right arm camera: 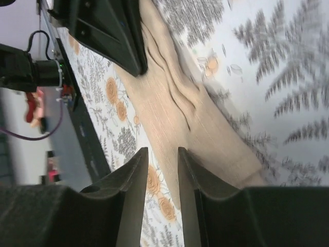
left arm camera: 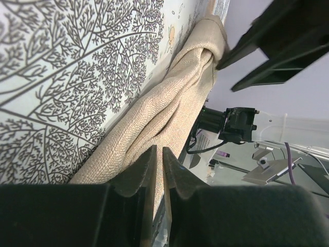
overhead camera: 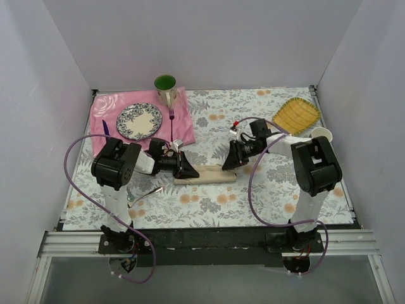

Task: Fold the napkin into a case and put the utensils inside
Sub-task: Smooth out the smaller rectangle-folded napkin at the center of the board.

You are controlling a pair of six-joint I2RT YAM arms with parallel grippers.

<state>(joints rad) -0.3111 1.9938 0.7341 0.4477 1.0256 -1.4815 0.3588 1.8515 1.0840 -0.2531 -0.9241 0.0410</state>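
Note:
The beige napkin (overhead camera: 212, 174) lies as a narrow oblong case on the floral tablecloth between both arms. My left gripper (overhead camera: 188, 170) is at its left end; in the left wrist view the jaws (left arm camera: 160, 152) are nearly closed, pinching the cloth (left arm camera: 164, 103). My right gripper (overhead camera: 229, 161) is at the right end. In the right wrist view it (right arm camera: 162, 152) is open, straddling the napkin's (right arm camera: 175, 113) near edge. A metal spoon (overhead camera: 147, 194) lies by the left arm. The pale fork is not visible.
A pink mat (overhead camera: 190, 120) at the back left holds a patterned plate (overhead camera: 139, 120), a purple fork (overhead camera: 171, 119) and a dark purple utensil (overhead camera: 105, 128). A green cup (overhead camera: 166, 88) stands behind it. A yellow woven tray (overhead camera: 299, 115) and a white cup (overhead camera: 321, 134) are at the right.

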